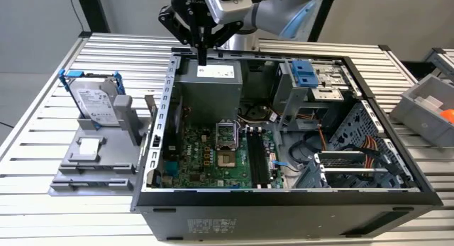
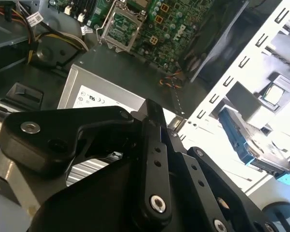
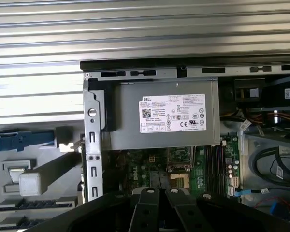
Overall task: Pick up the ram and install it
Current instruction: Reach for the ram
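- Hand [image 1: 203, 61] hangs over the rear of the open computer case [image 1: 284, 206], directly above the power supply [image 1: 209, 84]. It is clear of the supply, not touching.
- The black fingers [image 2: 152, 159] are drawn narrow, with the tips together. Nothing is pinched between them.
- Ram: I can't place it for sure. A thin flat strip [image 1: 150, 108] stands on edge at the side of the grey fixture [image 1: 92, 166], just beside the case wall. I can't confirm that it is the stick.
- The power supply is a plain grey sheet-metal box with a white printed label on its top face.
- The motherboard [image 1: 202, 158] is green and densely populated, lying flat in the case floor. A square metal-framed CPU socket [image 1: 225, 145] sits on it, and long dark memory slots [image 1: 259, 158] run parallel just beside the socket.
- Hard drive [image 1: 95, 100]: a silver slab with blue plastic rails, propped upright on the fixture and well apart from the hand.
- The fixture is matte grey, blocky and stepped.
- The case is black perforated steel. It has a drive cage with a blue plastic tab [image 1: 303, 73] and orange cables [image 1: 369, 145] on the exterior view's right.
- The counter [image 1: 106, 49] is ribbed aluminium slats.
- A grey bin [image 1: 426, 105] sits at the exterior view's right edge.
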Robot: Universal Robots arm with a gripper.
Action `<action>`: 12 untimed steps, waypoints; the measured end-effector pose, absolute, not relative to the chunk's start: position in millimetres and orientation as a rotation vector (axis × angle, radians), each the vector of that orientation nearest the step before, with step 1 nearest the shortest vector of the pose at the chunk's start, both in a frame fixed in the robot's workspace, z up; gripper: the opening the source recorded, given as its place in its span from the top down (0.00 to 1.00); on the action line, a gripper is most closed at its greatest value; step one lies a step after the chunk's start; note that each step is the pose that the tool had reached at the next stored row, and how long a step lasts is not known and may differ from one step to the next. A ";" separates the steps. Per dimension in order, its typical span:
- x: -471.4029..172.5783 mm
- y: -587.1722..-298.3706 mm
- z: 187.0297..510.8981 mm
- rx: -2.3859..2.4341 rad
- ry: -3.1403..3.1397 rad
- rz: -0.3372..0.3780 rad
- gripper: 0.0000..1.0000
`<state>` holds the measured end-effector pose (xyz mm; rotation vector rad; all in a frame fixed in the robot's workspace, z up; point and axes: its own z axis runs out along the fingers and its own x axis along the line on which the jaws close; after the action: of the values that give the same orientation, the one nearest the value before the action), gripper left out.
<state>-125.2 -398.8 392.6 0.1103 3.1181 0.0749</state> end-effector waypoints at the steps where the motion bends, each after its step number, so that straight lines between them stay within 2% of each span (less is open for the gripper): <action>1: -127.0 -398.8 392.6 0.110 3.118 0.075 1.00; 12: -147.8 -398.7 392.6 0.110 3.118 0.075 1.00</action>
<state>-147.8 -398.7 392.6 0.1104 3.1180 0.0751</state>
